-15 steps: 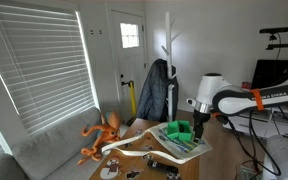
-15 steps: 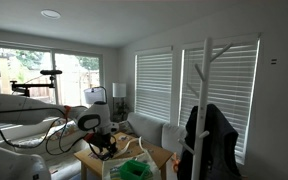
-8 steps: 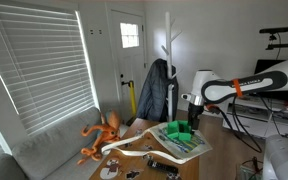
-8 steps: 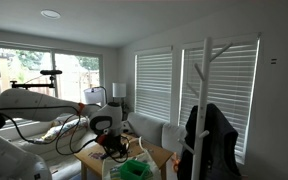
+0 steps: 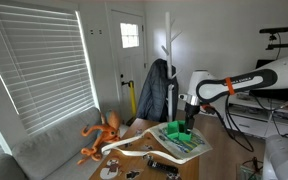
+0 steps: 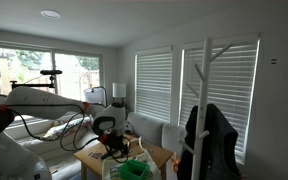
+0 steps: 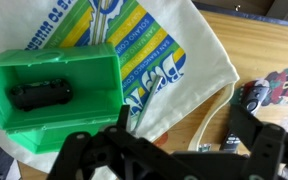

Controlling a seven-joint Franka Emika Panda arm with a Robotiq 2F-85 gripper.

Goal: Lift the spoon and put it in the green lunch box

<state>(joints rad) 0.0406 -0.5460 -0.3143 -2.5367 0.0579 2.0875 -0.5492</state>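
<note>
The green lunch box point(image 7: 54, 95) lies at the left of the wrist view, on a white printed cloth point(image 7: 169, 60), with a dark item point(image 7: 39, 95) inside it. It shows as a green block on the table in an exterior view point(image 5: 178, 130). My gripper point(image 7: 184, 118) is open and empty, with its fingers point(image 7: 248, 122) spread just right of the box. In an exterior view the gripper point(image 5: 187, 122) hovers right over the box. A thin white curved piece point(image 7: 212, 112), the cloth bag's strap, lies on the wood between the fingers. A long white shape point(image 5: 124, 147) lies across the table.
An orange octopus toy point(image 5: 102, 135) sits at the table's far side by the sofa. A black item point(image 5: 164, 160) and small colourful items point(image 7: 274, 85) lie on the wooden table point(image 7: 254, 40). A white coat rack with a dark jacket point(image 5: 156, 88) stands behind.
The arm has swung left in the exterior view and come in over the green lunch box. Nothing on the table has moved.
</note>
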